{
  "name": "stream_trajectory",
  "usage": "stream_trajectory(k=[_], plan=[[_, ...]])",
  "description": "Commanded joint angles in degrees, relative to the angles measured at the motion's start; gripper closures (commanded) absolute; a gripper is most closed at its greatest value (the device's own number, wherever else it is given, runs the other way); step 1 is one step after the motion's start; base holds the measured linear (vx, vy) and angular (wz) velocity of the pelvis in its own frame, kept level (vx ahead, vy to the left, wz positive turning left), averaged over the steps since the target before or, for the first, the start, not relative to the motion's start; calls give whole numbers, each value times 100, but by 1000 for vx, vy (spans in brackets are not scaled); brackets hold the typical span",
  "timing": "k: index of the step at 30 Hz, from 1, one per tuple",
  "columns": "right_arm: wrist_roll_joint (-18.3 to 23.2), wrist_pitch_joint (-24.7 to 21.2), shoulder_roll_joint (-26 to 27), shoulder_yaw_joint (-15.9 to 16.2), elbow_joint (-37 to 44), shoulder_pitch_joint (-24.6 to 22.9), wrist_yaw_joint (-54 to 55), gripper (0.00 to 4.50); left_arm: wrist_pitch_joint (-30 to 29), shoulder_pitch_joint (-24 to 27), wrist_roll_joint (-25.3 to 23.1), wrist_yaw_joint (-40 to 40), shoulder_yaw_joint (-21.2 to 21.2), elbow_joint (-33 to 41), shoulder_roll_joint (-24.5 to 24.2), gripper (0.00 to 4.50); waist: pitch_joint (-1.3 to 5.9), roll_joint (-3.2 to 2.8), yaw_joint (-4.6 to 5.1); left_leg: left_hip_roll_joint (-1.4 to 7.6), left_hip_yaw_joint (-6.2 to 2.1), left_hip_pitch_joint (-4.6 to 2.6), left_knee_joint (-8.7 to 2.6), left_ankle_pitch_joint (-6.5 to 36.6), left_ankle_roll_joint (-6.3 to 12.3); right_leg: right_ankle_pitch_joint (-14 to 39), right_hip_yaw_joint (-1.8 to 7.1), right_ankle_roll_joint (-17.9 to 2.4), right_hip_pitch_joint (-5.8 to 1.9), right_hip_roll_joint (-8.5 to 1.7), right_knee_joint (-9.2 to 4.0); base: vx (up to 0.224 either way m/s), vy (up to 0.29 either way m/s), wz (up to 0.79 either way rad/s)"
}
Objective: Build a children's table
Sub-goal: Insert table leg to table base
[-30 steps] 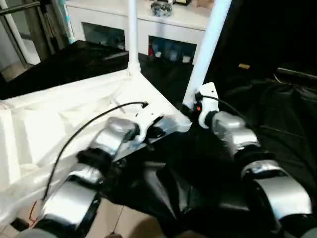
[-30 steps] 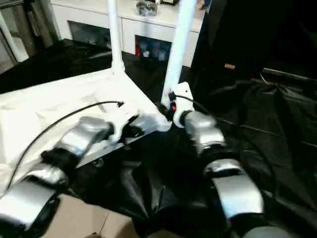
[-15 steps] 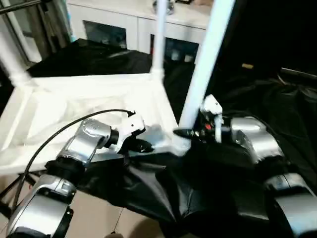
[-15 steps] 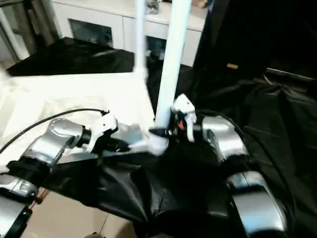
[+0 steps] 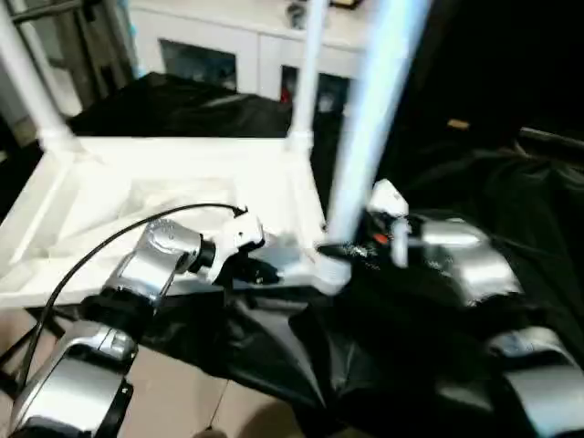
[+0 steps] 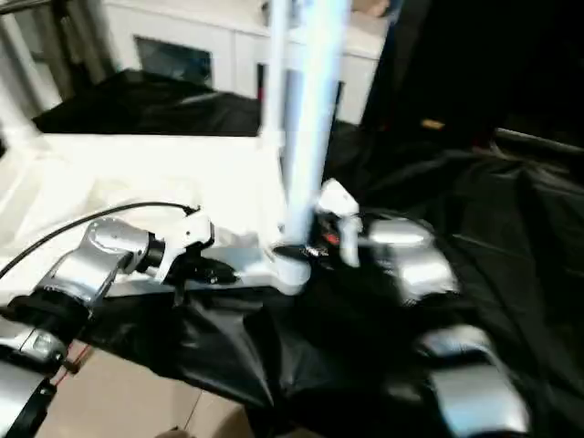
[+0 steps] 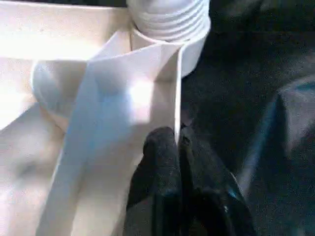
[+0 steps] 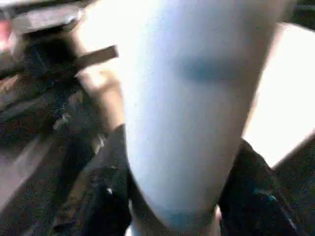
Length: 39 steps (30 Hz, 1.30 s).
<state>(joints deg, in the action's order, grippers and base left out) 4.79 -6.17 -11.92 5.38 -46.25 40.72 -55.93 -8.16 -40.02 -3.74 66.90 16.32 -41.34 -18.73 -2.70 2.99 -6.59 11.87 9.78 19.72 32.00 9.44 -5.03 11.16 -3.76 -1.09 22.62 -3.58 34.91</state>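
The children's table lies upside down on black cloth, its white tabletop (image 5: 164,182) showing the ribbed underside. Three white legs stand upright in corner sockets: the near-right leg (image 5: 370,119), the far-right leg (image 5: 310,73) and the far-left leg (image 5: 27,82). My left gripper (image 5: 260,271) is shut on the tabletop's thin near rim, close to the near-right socket (image 7: 170,19); in the left wrist view the left gripper (image 7: 178,147) pinches that rim wall. My right gripper (image 5: 342,248) is shut on the near-right leg (image 8: 192,98) just above its base, one black finger (image 8: 110,187) on each side.
A white glass-door cabinet (image 5: 228,46) stands behind the table. Crumpled black cloth (image 5: 511,182) covers the surface to the right and front. Tan floor (image 5: 182,401) shows below the cloth's near edge. Metal bars (image 5: 55,14) stand at the back left.
The tabletop has swung round on the cloth, its far-right leg shifting to the right and the far-left leg coming into view. Both grippers have kept their holds.
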Motion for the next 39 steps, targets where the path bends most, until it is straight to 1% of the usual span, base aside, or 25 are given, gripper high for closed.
stream_trajectory(k=[1, 2, 3, 4, 5, 7, 8, 10, 13, 14, 17, 19, 20, 21, 22, 23, 26, 28, 30, 32, 34, 35, 36, 37, 39], plan=[[-196, -463, 301, -32, -921, -187, 984, 263, -178, -480, 11, -916, -173, -52, 446, 450, 257, -83, 25, 170, -46, -115, -392, 2054, -189, 2583, 295, -840, -115, -494, -595, 0, 0, 0], [-193, -466, 305, -38, -928, -184, 1001, 263, -183, -484, 8, -932, -174, -57, 452, 450, 264, -90, -1, 177, -31, -176, -371, 2095, -216, 2432, 305, -936, -70, -483, -594, 0, 0, 0], [-127, -545, 442, -194, -1147, -95, 1504, 263, -379, -639, -65, -1465, -229, -230, 701, 450, 249, -89, -11, 172, -16, -149, -376, 2129, -188, 2296, 310, -972, -86, -466, -583, 0, 0, 0], [-108, -533, 497, -233, -1214, -77, 1665, 263, -441, -701, -75, -1662, -254, -292, 824, 450, 243, -97, -11, 175, -26, -148, -382, 2160, -206, 2302, 306, -977, -86, -468, -573, 0, 0, 0], [-106, -530, 503, -237, -1221, -75, 1681, 263, -447, -707, -75, -1683, -256, -299, 838, 450, 250, -93, -27, 173, -40, -145, -381, 2206, -205, 2345, 290, -944, -110, -477, -578, 0, 0, 0], [-36, -513, 628, -326, -1338, -32, 1892, 263, -517, -818, -101, -1996, -278, -408, 1046, 450, 259, -97, -20, 169, -49, -78, -398, 2105, -169, 2220, 293, -907, -158, -484, -566, 0, 0, 0], [-10, -502, 662, -349, -1351, -26, 1905, 263, -502, -845, -130, -2067, -269, -439, 1085, 450, 268, -85, -33, 166, -43, -91, -387, 2088, -152, 2133, 291, -911, -152, -484, -567, 0, 0, 0], [6, -384, 740, -403, -1360, -14, 1933, 263, -387, -883, -233, -2198, -241, -514, 1121, 450, 278, -122, -36, 160, -50, -46, -393, 1960, -124, 1939, 294, -915, -194, -486, -544, 0, 0, 0], [92, -247, 790, -553, -1319, 26, 1931, 263, -124, -881, -331, -2195, -170, -561, 1082, 450, 292, -107, -32, 160, -44, -22, -387, 1822, -76, 1659, 295, -965, -224, -485, -518, 0, 0, 0], [239, -114, 791, -704, -1203, 53, 1808, 263, 87, -799, -327, -1926, -100, -461, 975, 450, 298, -128, -31, 164, -42, -28, -387, 1820, -53, 1551, 291, -997, -229, -478, -512, 0, 0, 0], [428, -17, 762, -837, -1005, 60, 1593, 263, 346, -654, -292, -1523, -38, -273, 773, 450, 311, -133, 7, 169, -54, 8, -385, 1699, -4, 1320, 284, -1060, -265, -488, -473, 0, 0, 0], [591, -16, 693, -920, -731, 32, 1333, 263, 592, -466, -174, -1070, -36, -23, 574, 450, 319, -133, 49, 172, -68, 63, -392, 1523, 37, 1156, 277, -1081, -311, -489, -444, 0, 0, 0], [636, -27, 670, -929, -632, 10, 1237, 263, 606, -416, -106, -910, -54, 46, 531, 450, 333, -115, 76, 173, -50, 59, -367, 1371, 70, 894, 284, -1150, -309, -480, -420, 0, 0, 0], [694, -44, 634, -956, -473, -32, 1115, 263, 539, -342, 9, -635, -83, 169, 461, 450, 342, -125, 72, 174, -43, 37, -353, 1284, 81, 714, 287, -1216, -300, -472, -398, 0, 0, 0], [732, -52, 614, -973, -365, -61, 1038, 263, 479, -289, 91, -440, -104, 255, 411, 405, 371, -116, 80, 168, -28, 57, -322, 1004, 139, 249, 288, -1332, -323, -458, -335, 0, 0, 0], [754, -56, 602, -985, -299, -80, 992, 263, 442, -257, 140, -321, -118, 307, 380, 405, 393, -123, 70, 157, -12, 72, -285, 655, 222, -339, 284, -1443, -334, -436, -267, 0, 0, 0], [966, -216, 497, -1017, 212, -246, 700, 263, 200, -101, 492, 48, -274, 752, 171, 388, 404, -153, 11, 184, 17, 61, -242, 296, 408, -1101, 252, -1675, -312, -412, -189, 0, 0, 0], [1029, -269, 461, -1002, 403, -322, 634, 263, 86, -104, 757, 54, -492, 892, 155, 373, 378, -143, -16, 184, 31, 65, -244, 466, 396, -994, 245, -1721, -308, -408, -197, 0, 0, 0], [1061, -304, 442, -990, 508, -367, 613, 263, -89, -128, 946, 76, -637, 969, 137, 350, 360, -149, -32, 184, 41, 49, -264, 725, 310, -559, 246, -1659, -297, -420, -238, 0, 0, 0], [1112, -389, 413, -985, 739, -444, 589, 263, -693, -336, 1337, 34, -1071, 1039, 53, 350, 335, -155, -37, 172, 47, 40, -284, 977, 127, 137, 255, -1490, -289, -421, -287, 0, 0, 0], [1146, -436, 413, -988, 843, -465, 577, 263, -873, -525, 1374, -276, -1302, 868, 60, 347, 322, -172, -33, 174, 37, 30, -292, 1133, 39, 449, 265, -1391, -266, -422, -325, 0, 0, 0], [1155, -474, 421, -982, 917, -475, 590, 263, -971, -753, 1256, -703, -1438, 551, 24, 347, 319, -169, -24, 156, 31, 29, -294, 1205, 17, 622, 267, -1323, -258, -416, -349, 0, 0, 0], [1156, -478, 421, -982, 924, -476, 591, 263, -978, -764, 1250, -727, -1444, 536, 20, 347, 317, -167, -18, 148, 26, 25, -293, 1237, 4, 693, 269, -1282, -252, -414, -358, 0, 0, 0], [1163, -503, 426, -978, 964, -484, 594, 263, -1029, -842, 1174, -892, -1456, 416, -8, 347, 323, -151, -8, 146, -2, 53, -305, 1184, -13, 731, 272, -1224, -290, -438, -352, 0, 0, 0], [1170, -565, 441, -958, 1062, -492, 595, 263, -1013, -1072, 841, -1577, -1385, 13, -21, 347, 329, -137, 7, 133, -4, 60, -293, 1020, 10, 578, 277, -1166, -290, -416, -344, 0, 0, 0]])
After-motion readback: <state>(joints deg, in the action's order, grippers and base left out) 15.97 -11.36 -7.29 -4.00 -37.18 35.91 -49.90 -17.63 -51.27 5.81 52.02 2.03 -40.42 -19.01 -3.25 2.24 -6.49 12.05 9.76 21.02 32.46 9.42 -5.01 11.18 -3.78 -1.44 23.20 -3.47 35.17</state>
